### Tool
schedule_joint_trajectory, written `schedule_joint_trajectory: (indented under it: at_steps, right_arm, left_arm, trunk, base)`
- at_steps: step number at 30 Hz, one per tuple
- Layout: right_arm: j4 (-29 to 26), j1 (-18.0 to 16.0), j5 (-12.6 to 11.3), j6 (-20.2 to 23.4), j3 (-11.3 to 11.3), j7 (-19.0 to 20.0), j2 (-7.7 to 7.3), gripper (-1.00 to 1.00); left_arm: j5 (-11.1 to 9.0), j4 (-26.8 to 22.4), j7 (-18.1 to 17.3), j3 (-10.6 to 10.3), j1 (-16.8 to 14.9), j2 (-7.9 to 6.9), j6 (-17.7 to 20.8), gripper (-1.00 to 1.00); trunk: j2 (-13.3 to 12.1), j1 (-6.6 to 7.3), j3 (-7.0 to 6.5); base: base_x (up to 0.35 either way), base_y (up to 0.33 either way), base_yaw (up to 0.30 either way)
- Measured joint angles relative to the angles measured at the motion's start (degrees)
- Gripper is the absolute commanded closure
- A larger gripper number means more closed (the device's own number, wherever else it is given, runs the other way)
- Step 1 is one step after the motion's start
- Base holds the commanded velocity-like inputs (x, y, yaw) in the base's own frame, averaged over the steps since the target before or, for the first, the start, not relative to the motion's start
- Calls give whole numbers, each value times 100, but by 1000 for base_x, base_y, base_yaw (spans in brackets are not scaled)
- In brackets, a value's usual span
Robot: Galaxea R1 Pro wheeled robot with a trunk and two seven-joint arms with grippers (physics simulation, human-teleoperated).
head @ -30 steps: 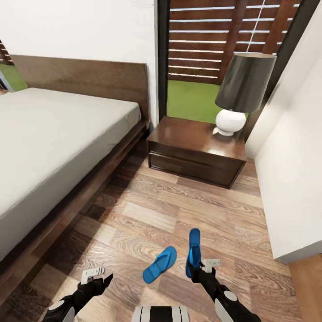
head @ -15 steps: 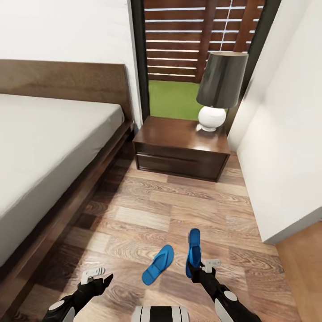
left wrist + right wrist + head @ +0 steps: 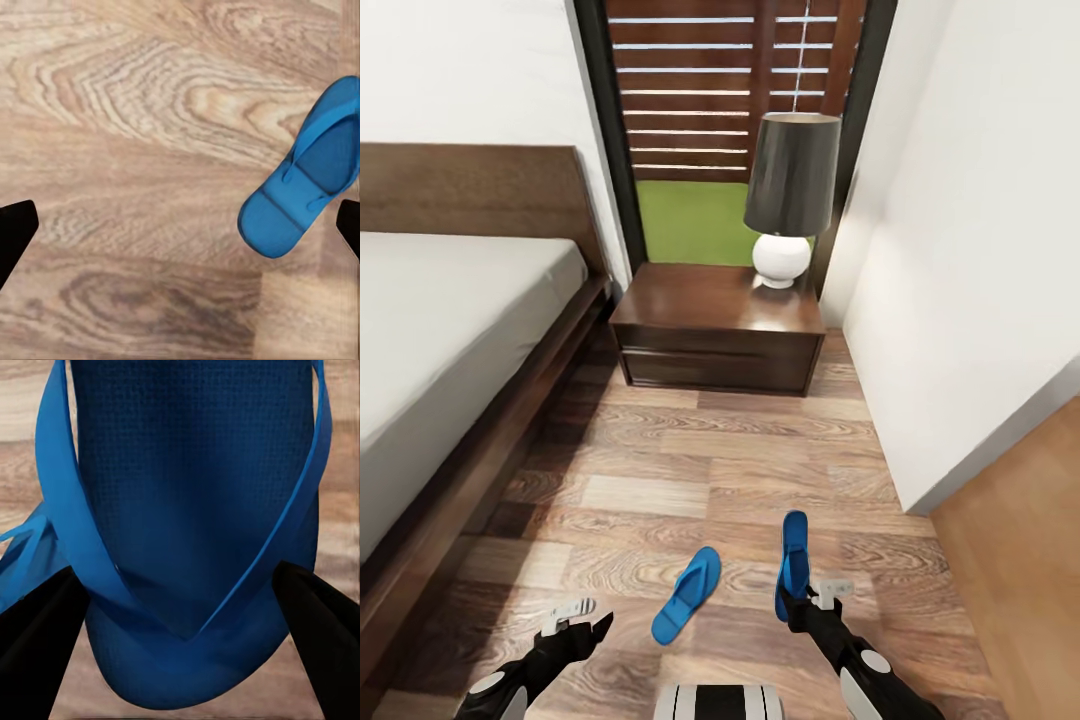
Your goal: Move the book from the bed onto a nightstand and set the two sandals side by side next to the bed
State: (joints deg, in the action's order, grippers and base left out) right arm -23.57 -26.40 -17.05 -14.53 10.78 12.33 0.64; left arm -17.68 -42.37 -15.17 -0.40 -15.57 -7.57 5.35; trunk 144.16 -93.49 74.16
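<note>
My right gripper is shut on one blue sandal, held just above the wood floor with its toe pointing back toward me; the right wrist view has the sandal between the dark fingertips. The other sandal lies flat on the floor to its left, also seen as the sandal in the left wrist view. My left gripper hangs open over bare floor, its fingers apart. The bed runs along the left. The nightstand stands ahead beside it. The book is out of view.
A lamp with a dark shade and white base stands on the nightstand's right end. A white wall closes in on the right. A tall window with a slatted fence is behind the nightstand. Wood floor lies between bed and wall.
The camera has swung right, so bed, nightstand and lamp sit further left in the picture. The held sandal has stayed with my right gripper. Both grippers keep their pose.
</note>
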Motion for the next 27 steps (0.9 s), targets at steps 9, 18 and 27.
schedule_joint_trajectory:
  at_steps: [9,18,27]
  right_arm:
    - [0,0,0,0,0,0,0,100]
    - [2,-2,0,-1,1,-16,1,100]
    - [2,-1,0,-1,2,-2,1,100]
  left_arm:
    - [-1,0,0,0,0,4,0,-100]
    - [0,-1,1,0,2,3,-1,-100]
    - [-3,-3,2,0,2,1,2,-100]
  trunk:
    - [0,0,0]
    - [0,0,0]
    - [0,0,0]
  base:
    - [0,0,-275]
    - [0,1,-31]
    - [0,205,-23]
